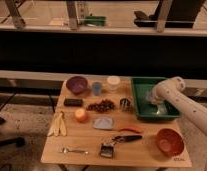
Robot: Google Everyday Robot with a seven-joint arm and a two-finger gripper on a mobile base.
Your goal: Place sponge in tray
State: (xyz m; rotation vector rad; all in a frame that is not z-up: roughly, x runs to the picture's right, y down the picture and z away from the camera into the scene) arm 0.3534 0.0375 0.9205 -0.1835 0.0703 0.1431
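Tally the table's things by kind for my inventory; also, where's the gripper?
Bowls: 2, purple, orange
Cups: 2, blue, white
Tray: 1
Food: 3, banana, orange fruit, grapes
Fork: 1
Total of these: 9
Gripper is over the tray.
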